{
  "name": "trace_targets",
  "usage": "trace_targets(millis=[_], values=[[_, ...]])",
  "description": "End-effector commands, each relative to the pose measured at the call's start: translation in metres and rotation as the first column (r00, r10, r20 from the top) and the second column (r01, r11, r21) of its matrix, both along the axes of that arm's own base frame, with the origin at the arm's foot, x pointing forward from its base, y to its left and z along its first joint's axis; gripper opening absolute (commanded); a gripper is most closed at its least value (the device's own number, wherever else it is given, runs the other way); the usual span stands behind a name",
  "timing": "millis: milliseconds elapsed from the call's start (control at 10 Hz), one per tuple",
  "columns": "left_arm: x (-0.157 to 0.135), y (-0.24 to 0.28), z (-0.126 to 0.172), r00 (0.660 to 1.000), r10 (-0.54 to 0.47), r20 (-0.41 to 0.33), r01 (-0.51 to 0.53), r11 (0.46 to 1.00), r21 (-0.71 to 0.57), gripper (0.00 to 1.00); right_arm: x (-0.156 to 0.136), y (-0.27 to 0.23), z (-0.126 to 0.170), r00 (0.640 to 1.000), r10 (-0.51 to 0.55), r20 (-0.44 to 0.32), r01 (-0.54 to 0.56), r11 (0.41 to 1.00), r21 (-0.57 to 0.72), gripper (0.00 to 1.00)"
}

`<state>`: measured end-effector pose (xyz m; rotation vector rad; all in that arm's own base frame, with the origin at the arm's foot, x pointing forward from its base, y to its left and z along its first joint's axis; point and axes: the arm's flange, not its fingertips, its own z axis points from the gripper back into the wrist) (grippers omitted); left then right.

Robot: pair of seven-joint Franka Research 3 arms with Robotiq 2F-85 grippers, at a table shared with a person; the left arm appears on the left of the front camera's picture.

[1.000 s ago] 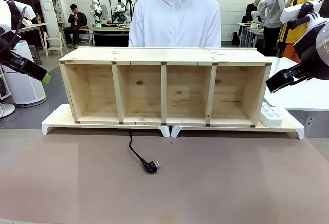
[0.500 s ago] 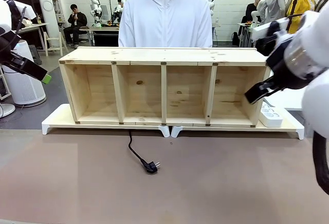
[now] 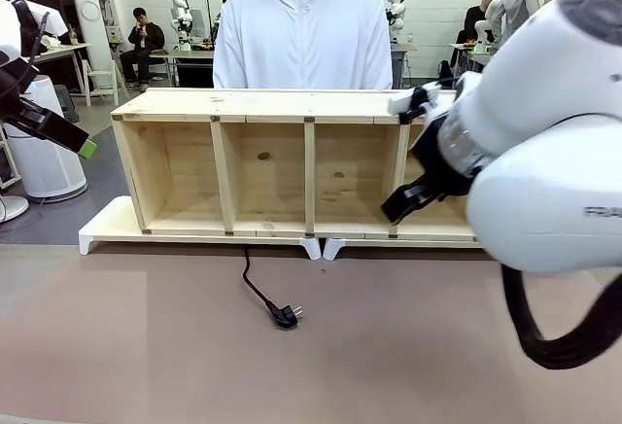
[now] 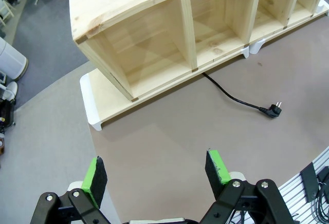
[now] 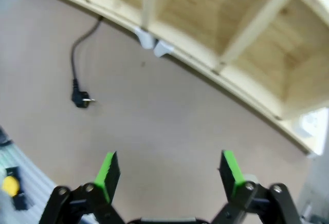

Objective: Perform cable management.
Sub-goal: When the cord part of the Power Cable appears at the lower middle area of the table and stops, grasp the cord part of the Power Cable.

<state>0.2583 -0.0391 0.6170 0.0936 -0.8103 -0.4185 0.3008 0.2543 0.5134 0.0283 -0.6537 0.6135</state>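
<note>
right arm swings in toward the cable, nothing gripped yet

within the last second the right gripper (image 5: pixel 169 170) has swept from the table's right side to the front of the wooden shelf (image 3: pixel 311 103), fingers wide apart and empty, so the reach looks only just begun. the left gripper (image 4: pixel 155 170) has stayed back, fingers apart too. one cable (image 3: pixel 251 285) trails from under the shelf onto the brown table, its one plug (image 3: pixel 284 316) lying free. shelf compartments: four.

Cable (image 3: pixel 282 314) lies before the shelf (image 3: pixel 311 104); right arm (image 3: pixel 544 161), now lowered, leaves its end in view.
</note>
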Motion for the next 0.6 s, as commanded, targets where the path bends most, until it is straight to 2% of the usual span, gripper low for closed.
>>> trace_targets(millis=[0, 200, 500], values=[[0.000, 0.001, 0.000, 1.000, 0.005, 0.002, -0.005, 1.000, 0.003, 1.00, 0.028, 0.028, -0.019, 0.995, 0.069, -0.077, -0.067, 0.997, 0.031, 1.00], [0.000, 0.001, 0.000, 1.000, 0.005, 0.002, -0.005, 1.000, 0.003, 1.00, 0.037, 0.053, -0.043, 0.982, 0.132, -0.136, -0.126, 0.991, 0.050, 1.00], [0.000, 0.001, 0.000, 1.000, 0.005, 0.002, -0.005, 1.000, 0.003, 1.00, 0.062, 0.086, -0.074, 0.962, 0.169, -0.216, -0.163, 0.986, 0.042, 1.00]])
